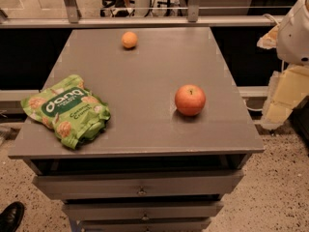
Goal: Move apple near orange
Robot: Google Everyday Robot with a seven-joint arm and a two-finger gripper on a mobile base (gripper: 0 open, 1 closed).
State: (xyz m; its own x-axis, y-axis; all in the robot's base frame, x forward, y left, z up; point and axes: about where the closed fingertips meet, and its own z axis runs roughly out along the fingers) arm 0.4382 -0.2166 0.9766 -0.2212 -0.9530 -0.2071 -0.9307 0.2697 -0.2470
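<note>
**A:** Entry: apple (189, 99), position?

**B:** On the grey cabinet top (145, 71), right of centre and toward the front edge, stem dimple up. Nothing touches it.

**A:** Orange (129, 39)?

**B:** Near the back edge, slightly left of centre. It sits well apart from the apple, diagonally behind and to its left, and is visibly smaller.

**A:** Gripper (282, 98)?

**B:** Off the cabinet, at the right border of the view: pale cream parts hanging below the arm's white housing (295, 30). It is roughly level with the apple but well apart from it, beyond the top's right edge. How far open it is: cannot tell. Nothing seen in its hold, and both fruits lie free on the top.

**A:** Other items?

**B:** Green snack bag (67, 109), crumpled, at the front left, well apart from both fruits. Drawers (140, 183) with small knobs below the top. Dark shoe (10, 215) on the speckled floor, lower left.
</note>
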